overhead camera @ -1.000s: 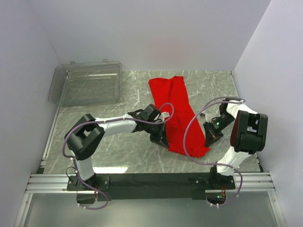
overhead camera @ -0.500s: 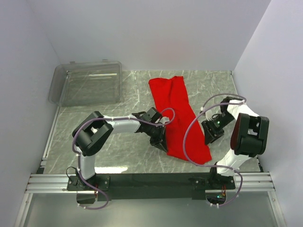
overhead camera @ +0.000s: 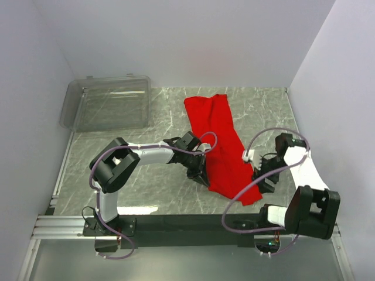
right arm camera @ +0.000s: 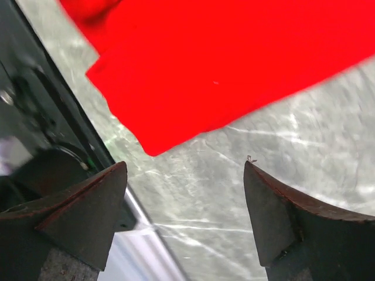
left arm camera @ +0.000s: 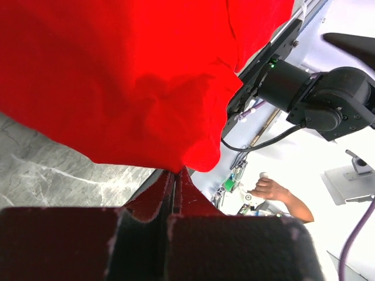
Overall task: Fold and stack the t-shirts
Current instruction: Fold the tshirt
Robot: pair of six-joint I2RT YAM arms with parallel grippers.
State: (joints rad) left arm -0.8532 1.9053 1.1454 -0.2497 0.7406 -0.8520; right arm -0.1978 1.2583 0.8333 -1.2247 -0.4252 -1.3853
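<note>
The red t-shirt (overhead camera: 220, 134) lies folded into a long strip on the marble table, running from the far middle to the near right. My left gripper (overhead camera: 203, 177) is at the strip's near-left edge, its jaws shut on a pinch of the cloth. In the left wrist view the t-shirt (left arm camera: 117, 76) bunches down onto the closed left gripper (left arm camera: 176, 171). My right gripper (overhead camera: 262, 178) stands open just right of the shirt's near corner. In the right wrist view the t-shirt (right arm camera: 234, 64) lies beyond the right gripper (right arm camera: 184, 167), with bare table between the fingertips (right arm camera: 111, 187).
A clear plastic bin (overhead camera: 108, 105) sits at the far left of the table. The black base rail (overhead camera: 187, 222) runs along the near edge, just in front of the shirt's near end. White walls close in the left, back and right sides.
My right gripper has opened and let go of the shirt's near-right corner as its arm swung down. The left gripper has stayed shut at the shirt's edge.
</note>
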